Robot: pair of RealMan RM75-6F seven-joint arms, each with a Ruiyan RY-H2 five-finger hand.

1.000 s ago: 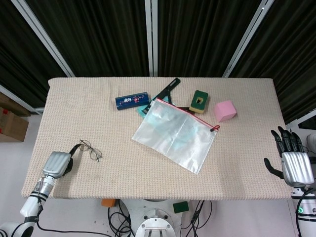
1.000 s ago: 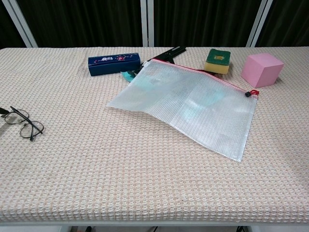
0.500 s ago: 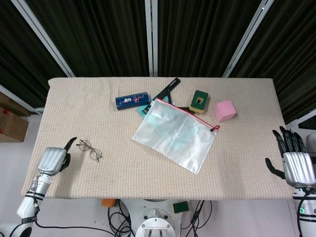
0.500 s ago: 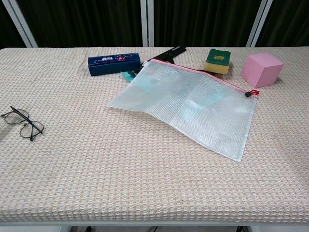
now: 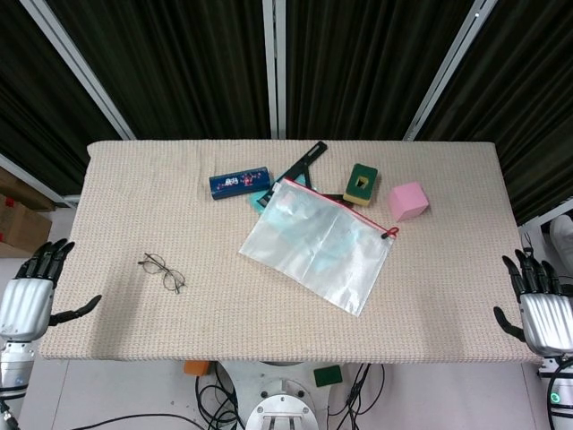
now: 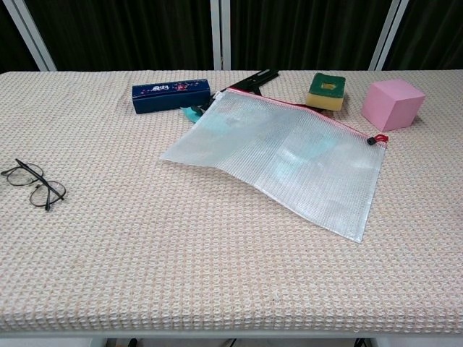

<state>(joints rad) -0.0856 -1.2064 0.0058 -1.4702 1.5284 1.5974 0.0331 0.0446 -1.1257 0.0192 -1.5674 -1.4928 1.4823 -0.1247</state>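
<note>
My left hand (image 5: 27, 300) hangs off the table's left edge, fingers spread, holding nothing. A pair of glasses (image 5: 162, 271) (image 6: 32, 183) lies on the cloth to its right, apart from it. My right hand (image 5: 540, 312) is beyond the table's right front corner, fingers spread and empty. In the middle lies a clear zip pouch (image 5: 318, 243) (image 6: 282, 155) with a red zipper. The chest view shows neither hand.
Along the back stand a dark blue pencil case (image 5: 239, 182) (image 6: 170, 95), a black set square (image 5: 303, 162), a teal item partly under the pouch (image 5: 259, 199), a green-yellow sponge (image 5: 360, 184) (image 6: 325, 90) and a pink cube (image 5: 407, 201) (image 6: 391, 105). A beige woven cloth (image 5: 179, 224) covers the table.
My left hand has drawn back left off the table, its fingers opening. The right hand has slid slightly right and down. The glasses stay put.
</note>
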